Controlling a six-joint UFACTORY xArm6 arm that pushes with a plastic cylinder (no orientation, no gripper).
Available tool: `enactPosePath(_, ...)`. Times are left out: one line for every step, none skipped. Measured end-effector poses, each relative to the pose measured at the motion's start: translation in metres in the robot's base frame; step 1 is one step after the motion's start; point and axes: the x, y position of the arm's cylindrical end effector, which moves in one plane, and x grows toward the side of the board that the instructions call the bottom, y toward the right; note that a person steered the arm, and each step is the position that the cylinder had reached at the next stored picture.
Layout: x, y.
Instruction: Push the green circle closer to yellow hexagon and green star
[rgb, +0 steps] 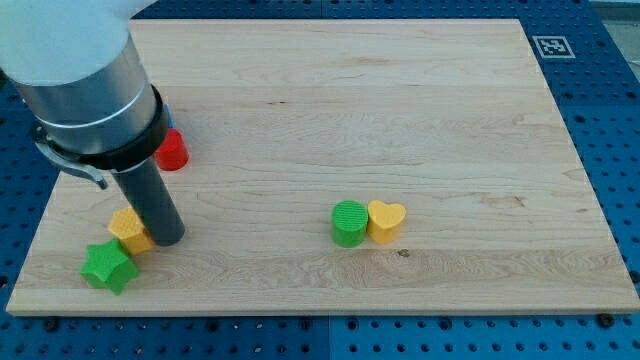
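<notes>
Pale wooden bench (330, 90) seen from above, set on a blue pegboard (610, 120), with a small black-and-white marker (551, 46) at the top right corner. No hand on this arm — just a dark rod hanging from a grey cylinder at the view's left, so nothing to call wide, narrow or holding. My tip (166, 240) down at the bench near the lower left, touching or just beside the right edge of the yellow hexagon (127, 229). Green star (108, 266) just below and left of that hexagon, the two close together or touching. Green circle (349, 222) well apart from them, right of centre toward the view's bottom, pressed against a yellow heart (386, 221) on its right side. Red block (172, 151) at the left — shape unclear, partly behind the arm — with a sliver of blue block (169, 119) above it, mostly hidden.
</notes>
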Motion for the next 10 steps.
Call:
enactPosePath(-0.011, 0.013)
enactPosePath(-0.054, 0.07)
enactPosePath(-0.085, 0.157)
enactPosePath(-0.061, 0.241)
enactPosePath(-0.033, 0.306)
enactPosePath(-0.032, 0.312)
enactPosePath(-0.011, 0.305)
enactPosePath(-0.005, 0.282)
enactPosePath(-0.005, 0.254)
enactPosePath(-0.005, 0.226)
